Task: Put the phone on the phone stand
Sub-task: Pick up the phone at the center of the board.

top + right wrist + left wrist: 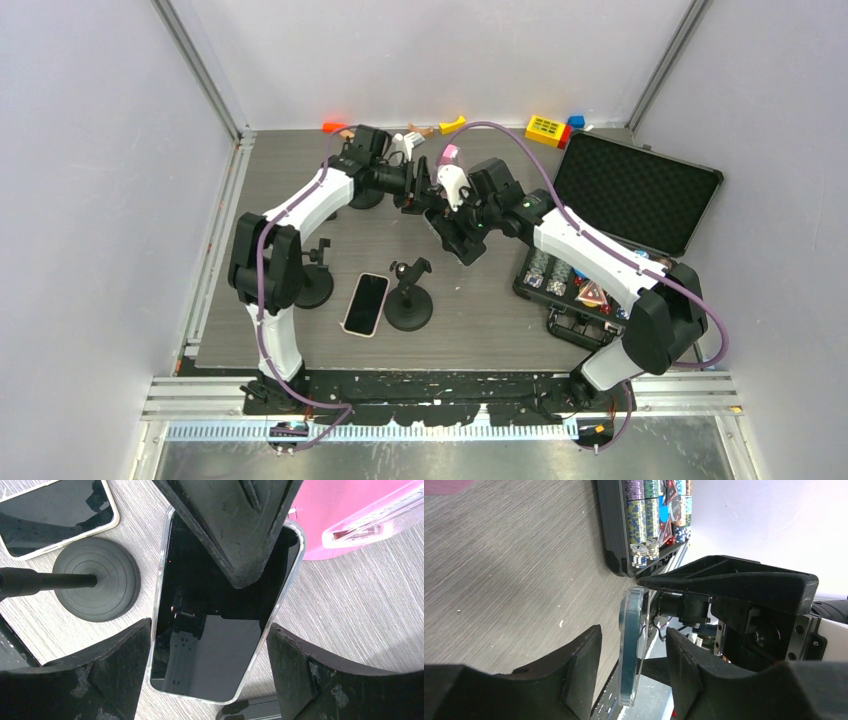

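Observation:
A black-screened phone point(215, 610) in a clear case hangs above the table, with my right gripper point(209, 630) shut on its long edges. In the left wrist view the same phone point(631, 645) shows edge-on between the fingers of my left gripper point(631, 635). That gripper is open, with a gap on each side of the phone. One left finger point(235, 530) covers the phone's upper end. Both grippers meet at mid-table, left point(420, 190) and right point(455, 215). A black phone stand point(408, 300) with a round base point(96, 580) stands on the table below.
A second phone point(365, 304) lies flat beside the stand. Another black stand point(315, 282) is by the left arm. An open black case of poker chips point(585, 285) sits at the right. A pink object point(350, 520) lies near the grippers. Small toys line the back edge.

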Action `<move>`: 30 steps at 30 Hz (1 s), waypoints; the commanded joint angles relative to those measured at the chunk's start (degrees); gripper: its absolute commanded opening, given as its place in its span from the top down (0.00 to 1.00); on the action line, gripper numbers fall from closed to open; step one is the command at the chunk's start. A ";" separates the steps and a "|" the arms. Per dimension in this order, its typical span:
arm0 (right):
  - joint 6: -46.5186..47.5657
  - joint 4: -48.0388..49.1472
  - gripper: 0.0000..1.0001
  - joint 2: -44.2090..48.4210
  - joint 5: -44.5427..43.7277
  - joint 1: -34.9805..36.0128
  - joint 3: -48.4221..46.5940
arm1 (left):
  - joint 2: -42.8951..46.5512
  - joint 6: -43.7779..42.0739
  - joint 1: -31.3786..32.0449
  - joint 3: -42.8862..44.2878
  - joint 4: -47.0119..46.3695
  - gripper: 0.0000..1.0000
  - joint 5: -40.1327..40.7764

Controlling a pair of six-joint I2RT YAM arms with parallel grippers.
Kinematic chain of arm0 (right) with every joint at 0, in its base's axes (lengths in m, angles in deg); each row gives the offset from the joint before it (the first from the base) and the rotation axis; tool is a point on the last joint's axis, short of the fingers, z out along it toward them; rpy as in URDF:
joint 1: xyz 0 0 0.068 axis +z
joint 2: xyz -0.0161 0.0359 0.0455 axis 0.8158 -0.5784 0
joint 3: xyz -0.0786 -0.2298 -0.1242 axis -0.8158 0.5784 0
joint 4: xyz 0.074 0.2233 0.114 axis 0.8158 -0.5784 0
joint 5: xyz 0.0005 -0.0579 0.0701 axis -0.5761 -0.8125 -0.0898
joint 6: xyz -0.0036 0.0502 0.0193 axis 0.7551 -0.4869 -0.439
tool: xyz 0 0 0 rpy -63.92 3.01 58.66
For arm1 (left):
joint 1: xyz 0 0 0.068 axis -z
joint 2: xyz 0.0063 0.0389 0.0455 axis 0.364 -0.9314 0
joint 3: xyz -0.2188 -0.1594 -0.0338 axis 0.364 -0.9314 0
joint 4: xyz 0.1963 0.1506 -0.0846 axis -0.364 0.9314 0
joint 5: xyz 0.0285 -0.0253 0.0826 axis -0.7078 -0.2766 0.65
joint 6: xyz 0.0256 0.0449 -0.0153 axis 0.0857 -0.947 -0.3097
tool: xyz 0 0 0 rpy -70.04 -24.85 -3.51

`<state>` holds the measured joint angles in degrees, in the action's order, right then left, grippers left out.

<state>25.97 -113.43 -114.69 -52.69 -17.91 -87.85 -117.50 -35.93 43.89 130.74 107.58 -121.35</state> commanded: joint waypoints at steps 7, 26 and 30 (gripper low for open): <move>1.12 3.54 0.81 3.36 -1.06 0.42 -1.81 | 1.96 0.90 0.63 -1.45 -2.54 0.63 -1.44; -2.61 2.76 0.21 4.82 -2.24 0.41 -2.01 | 5.65 10.94 -0.68 -6.14 -18.48 1.00 -0.52; -3.92 1.33 0.11 5.77 -1.51 0.28 -3.21 | 6.83 12.42 -1.58 -7.53 -22.89 1.00 -0.76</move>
<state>25.08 -113.76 -113.42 -55.59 -17.95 -87.85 -115.62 -27.72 43.87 123.75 94.31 -122.96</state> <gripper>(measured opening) 0.866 0.147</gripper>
